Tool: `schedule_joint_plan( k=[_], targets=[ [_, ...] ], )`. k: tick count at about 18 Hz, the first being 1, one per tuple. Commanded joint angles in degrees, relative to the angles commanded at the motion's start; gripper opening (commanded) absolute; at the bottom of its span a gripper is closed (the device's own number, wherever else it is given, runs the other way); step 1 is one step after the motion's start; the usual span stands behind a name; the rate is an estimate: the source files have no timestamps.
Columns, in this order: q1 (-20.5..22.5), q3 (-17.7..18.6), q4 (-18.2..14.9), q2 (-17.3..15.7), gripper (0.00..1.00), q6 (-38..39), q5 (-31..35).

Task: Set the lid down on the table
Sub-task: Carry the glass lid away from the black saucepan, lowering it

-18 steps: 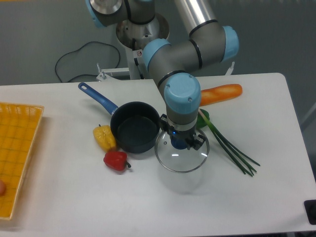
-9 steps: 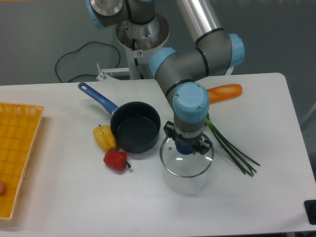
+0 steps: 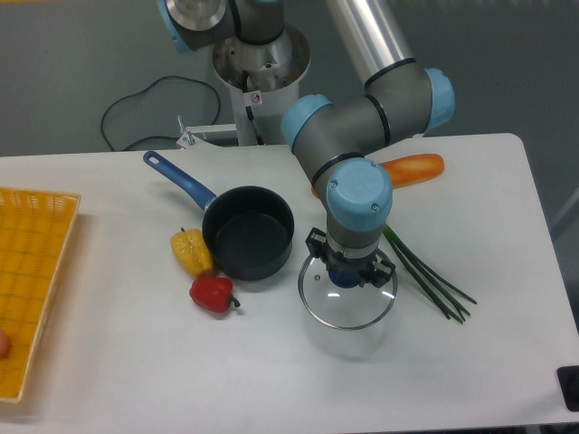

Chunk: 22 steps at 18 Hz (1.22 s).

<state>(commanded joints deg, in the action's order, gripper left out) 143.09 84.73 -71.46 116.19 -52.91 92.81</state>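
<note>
Lid point(image 3: 347, 303): clear glass w/ thin metal rim, right of centre on the desk, just right of the saucepan; whether it rests on the surface or hangs just above cannot be told.
Gripper point(image 3: 347, 271): points straight down over lid centre; fingers point(image 3: 315, 244) pinch the dark knob, mostly hidden by the wrist.
Desk point(image 3: 136, 362): white top, rounded far-right corner; near edge runs along the frame bottom.
Saucepan point(image 3: 248, 231): dark, blue handle pointing far-left; its rim is just beside the lid's left edge.
Yellow pepper point(image 3: 191, 250): touching the saucepan's left wall.
Red pepper point(image 3: 212, 293): near side of the yellow one, left of the lid, apart from it.
Green onions point(image 3: 432, 280): stalks fan near-right from under the arm, just right of the lid.
Carrot point(image 3: 412, 168): far side, partly behind the arm.
Yellow mesh tray point(image 3: 27, 280): at the left edge, well apart.
Open room: bare white surface near side of the lid & toward the near-left.
Cable point(image 3: 136, 108): black loop on the floor beyond the far edge.
Writing: small sticker on the robot base, not legible.
</note>
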Motion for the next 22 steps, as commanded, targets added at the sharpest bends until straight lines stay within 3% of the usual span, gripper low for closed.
schedule_joint_plan(
  k=[22],
  targets=[
    [1.2,-0.1,0.5,3.2,0.52,1.1,-0.1]
  ],
)
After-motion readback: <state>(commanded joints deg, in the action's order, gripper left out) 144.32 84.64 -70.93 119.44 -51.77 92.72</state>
